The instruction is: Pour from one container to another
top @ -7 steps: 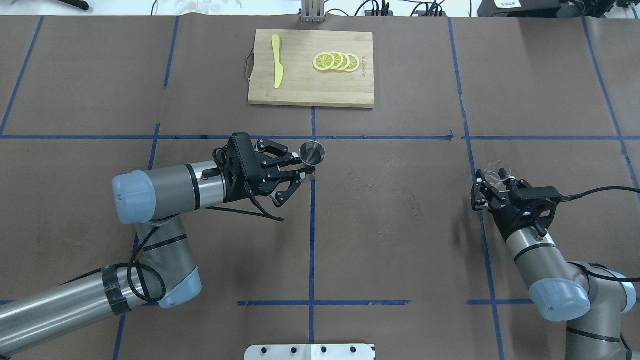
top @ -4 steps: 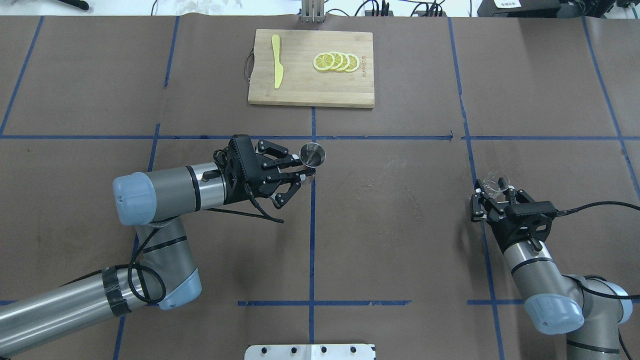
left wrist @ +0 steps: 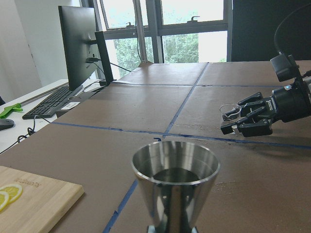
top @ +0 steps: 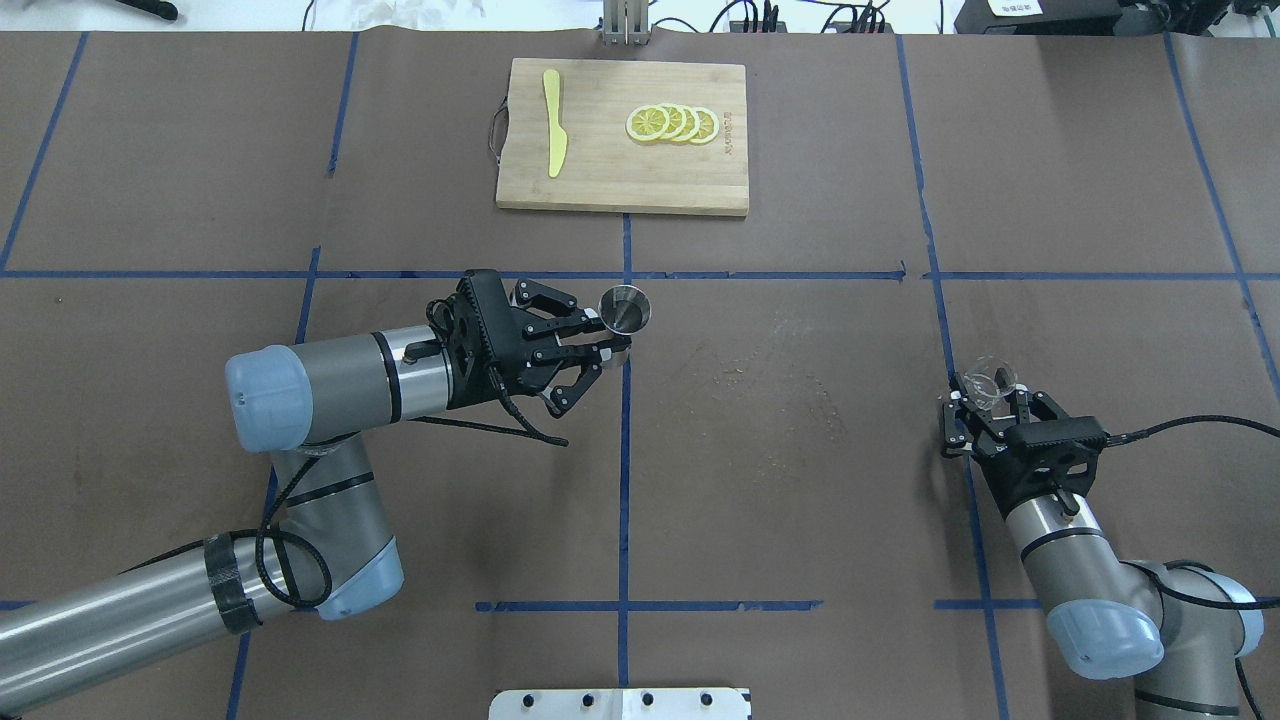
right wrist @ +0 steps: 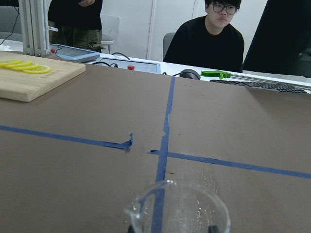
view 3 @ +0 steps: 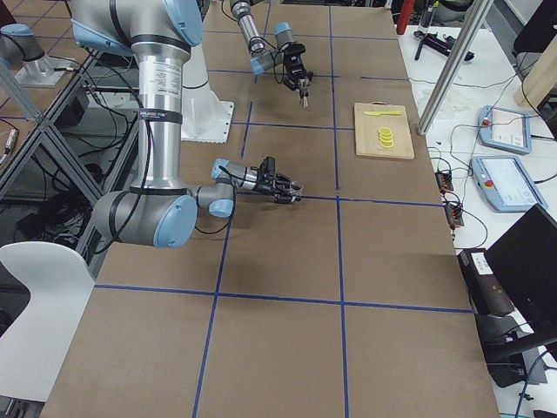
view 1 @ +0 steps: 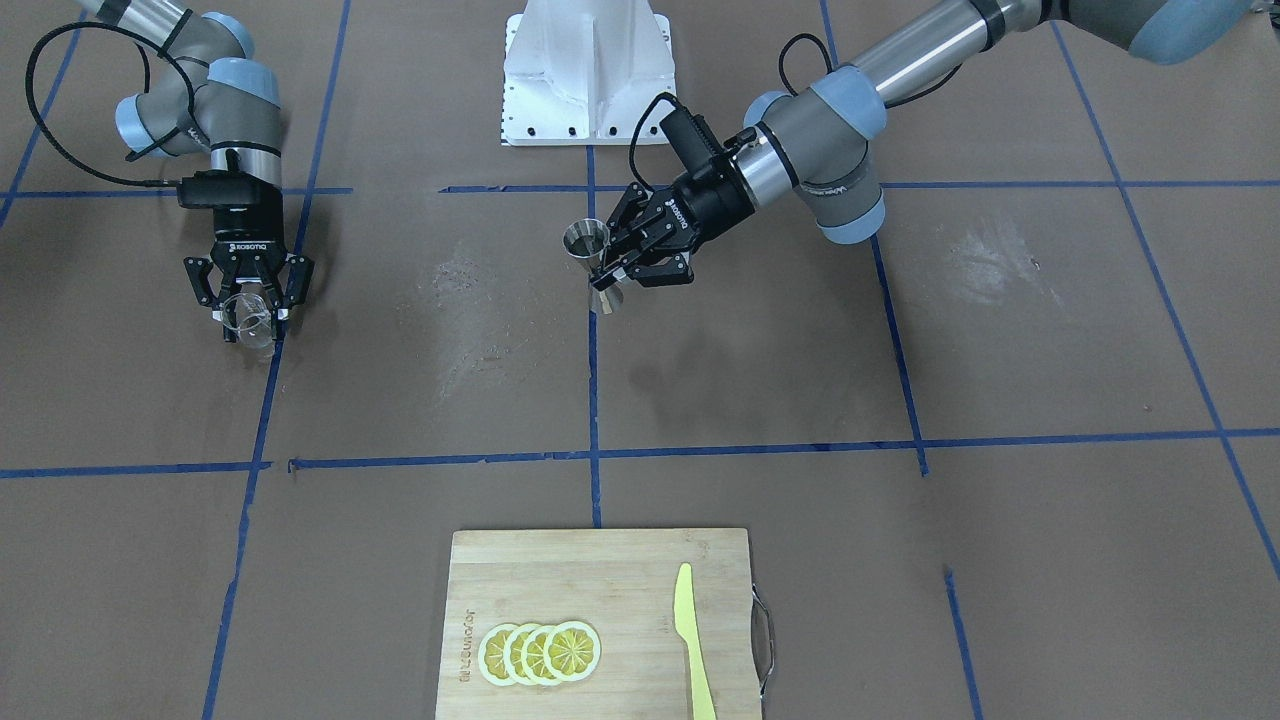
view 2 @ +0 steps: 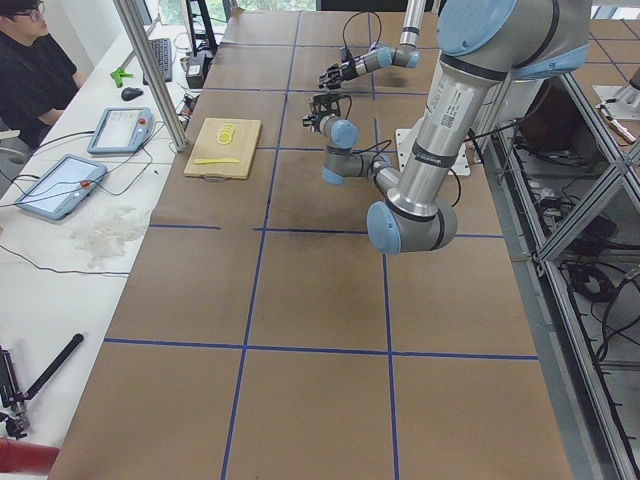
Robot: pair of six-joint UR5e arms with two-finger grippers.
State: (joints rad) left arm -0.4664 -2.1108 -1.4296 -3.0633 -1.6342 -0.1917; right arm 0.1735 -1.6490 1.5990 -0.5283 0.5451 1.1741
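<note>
Currently both containers are in hand. Nearest the robot, toward the right edge of the worktop, the right gripper is clamped on the glass cup. The cup is upright and low over the surface; whether its base touches cannot be determined. It is being set down upright. Near the worktop's centre, the left gripper is closed on the waist of the jigger, with its open cone upward. The containers are well apart, and the cup is being set down where it is. Brown paper gridded with blue tape covers the worktop. At the far edge lies a cutting board with lemon slices and a yellow knife. Beyond it are a desk, a keyboard and a seated person.
</note>
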